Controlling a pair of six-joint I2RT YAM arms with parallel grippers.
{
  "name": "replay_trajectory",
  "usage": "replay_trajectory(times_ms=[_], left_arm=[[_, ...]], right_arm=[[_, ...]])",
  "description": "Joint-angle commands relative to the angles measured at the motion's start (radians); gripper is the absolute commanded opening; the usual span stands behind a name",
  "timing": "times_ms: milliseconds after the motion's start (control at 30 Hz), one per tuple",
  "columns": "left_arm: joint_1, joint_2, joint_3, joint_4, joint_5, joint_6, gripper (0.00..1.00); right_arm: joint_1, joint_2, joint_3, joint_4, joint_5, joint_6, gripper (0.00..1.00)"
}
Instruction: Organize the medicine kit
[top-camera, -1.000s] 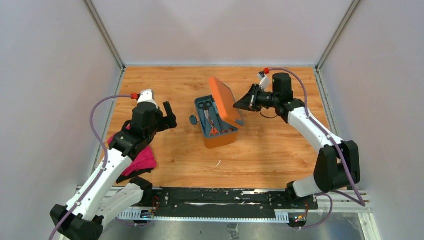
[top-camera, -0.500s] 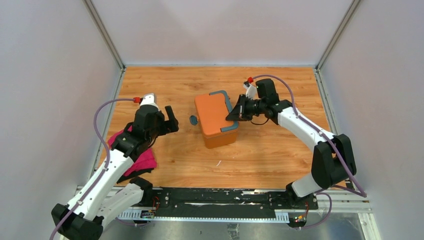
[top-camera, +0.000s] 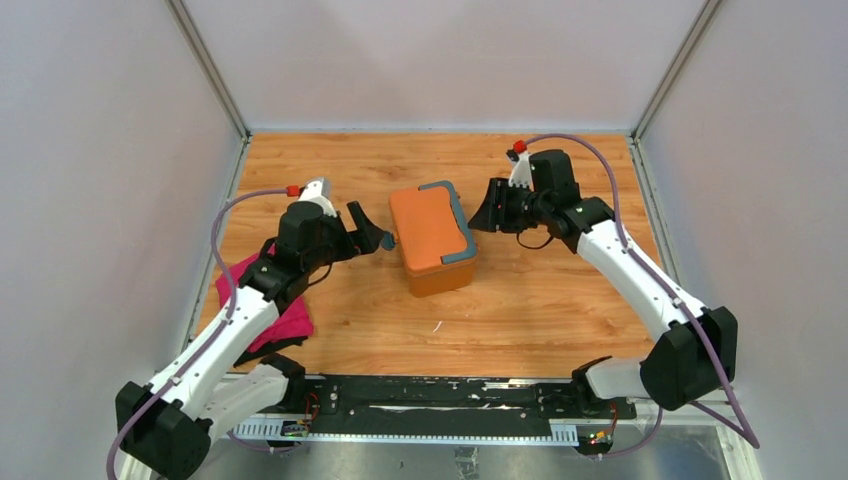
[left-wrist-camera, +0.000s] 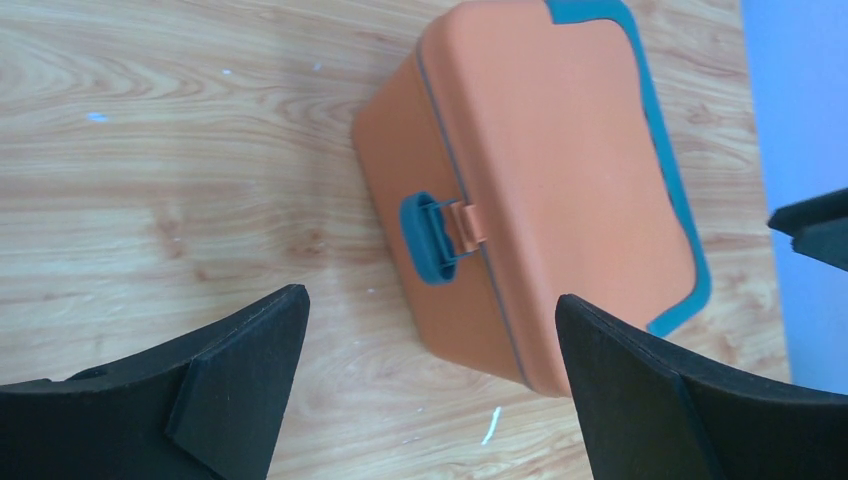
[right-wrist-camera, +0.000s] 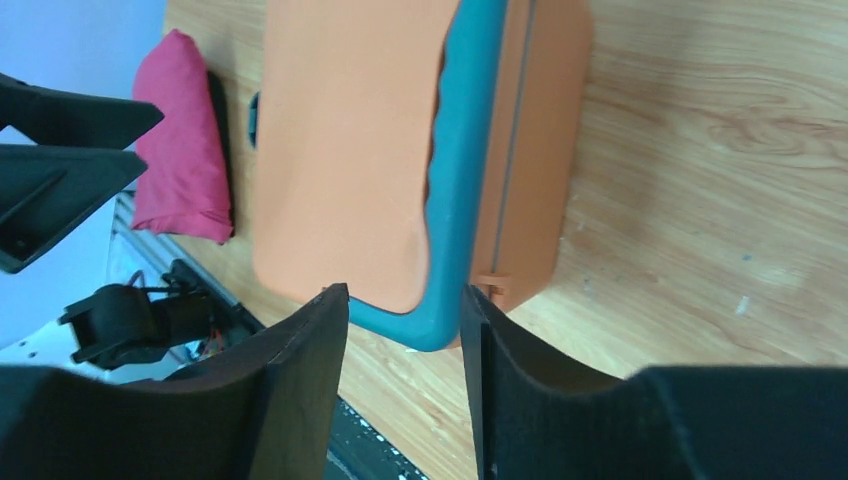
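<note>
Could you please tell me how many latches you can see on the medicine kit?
1: a blue latch on the kit's left side, seen from the left wrist. Another may be hidden on the opposite side.

Wood table (top-camera: 540, 300) w/ medicine kit (top-camera: 430, 228), pink cloth (top-camera: 292, 322).

Bright, even light from above casts soft, short shadows; both wrist views blur slightly at the near edge.
</note>
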Motion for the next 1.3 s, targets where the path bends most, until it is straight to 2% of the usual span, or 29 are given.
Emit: replay_trajectory(times_ms=[0, 100, 300, 600, 1000, 1267], left_arm=[[0.006, 0.038, -0.043, 0.17, 0.14, -0.055, 1.0], [0.006, 0.072, -0.072, 0.253, 0.189, -0.085, 1.0], [0.006, 0.167, -0.07, 0.319, 0.221, -0.123, 1.0], [0.005, 0.246, -0.079, 0.336, 0.203, -0.181, 1.0], [0.005, 0.306, -0.077, 0.4, 0.225, -0.226, 1.0], [0.004, 0.293, -0.044, 0.291, 0.178, -0.203, 0.94]], right_arm=[[0.003, -0.007, 0.04, -0.091, 0.107, -0.065, 0.55], [-0.002, 0.023, 0.074, -0.11, 0.114, -0.069, 0.67], [-0.005, 0.095, 0.131, -0.137, 0.11, -0.083, 0.73], [-0.005, 0.193, 0.163, -0.139, 0.056, -0.091, 0.73], [0.015, 0.317, 0.21, -0.14, -0.014, -0.09, 0.65], [0.022, 0.329, 0.197, -0.138, -0.02, -0.082, 0.62]])
